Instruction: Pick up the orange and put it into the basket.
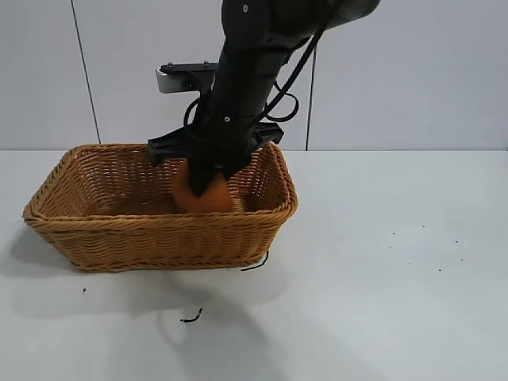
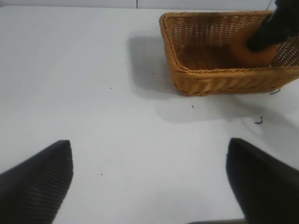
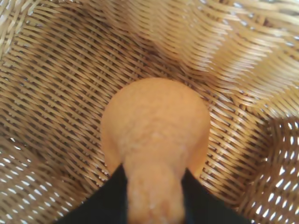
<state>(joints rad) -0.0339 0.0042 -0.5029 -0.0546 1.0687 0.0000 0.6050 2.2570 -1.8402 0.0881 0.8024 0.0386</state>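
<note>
**Orange held low inside the basket by the right arm**

A wide white surface (image 1: 381, 278) fills the room's foreground, stretching back to a pale wall. On its left half sits the basket (image 1: 159, 238), a big tan wicker rectangle with flaring sides and a thick braided rim, its long side facing me. The black right arm comes down from above at a slant and reaches over the basket's far rim into its right half. Its right end effector (image 1: 203, 184) is closed on the orange (image 1: 208, 197), dark fingers (image 3: 201, 205) pinching the narrow knobbly neck of the fruit from either side, with the rounded body hanging below them. The orange is inside the basket, below the rim and a little right of the middle; whether it touches the woven floor I cannot tell. The left end effector (image 2: 149, 182) hovers well to the left of the basket, over bare surface, its two dark fingers spread wide apart and holding nothing. A few small dark twig scraps (image 1: 190, 317) lie on the surface just in front of the basket.
</note>
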